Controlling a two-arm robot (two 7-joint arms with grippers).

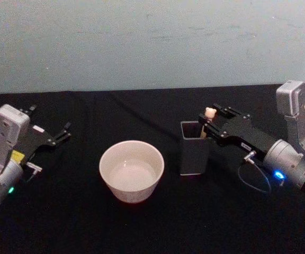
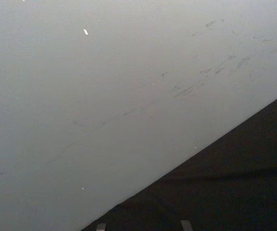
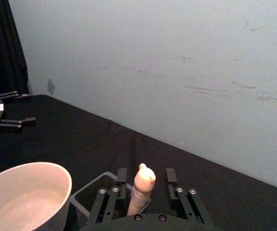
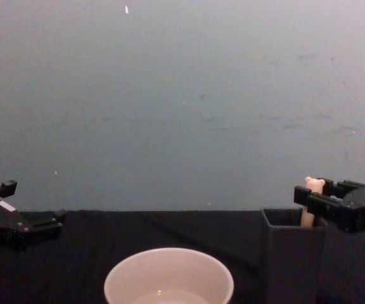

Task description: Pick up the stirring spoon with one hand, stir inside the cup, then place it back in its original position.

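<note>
The stirring spoon (image 1: 209, 112) stands upright in a dark grey square holder box (image 1: 195, 156), its cream bear-head handle (image 3: 142, 180) poking out above the rim. Its bowl is hidden inside the box. My right gripper (image 1: 212, 120) is open, with one finger on each side of the handle top (image 4: 313, 185) and a small gap showing on both sides. The wide cream-white cup (image 1: 108, 159) sits on the black table to the left of the box. My left gripper (image 1: 51, 120) rests open at the far left, apart from the cup.
The table is covered in black cloth (image 1: 142, 227) and ends at a pale blue-grey wall (image 1: 152, 42) behind. The holder box (image 4: 290, 259) stands close beside the cup (image 4: 168, 278). Bare cloth lies in front of both.
</note>
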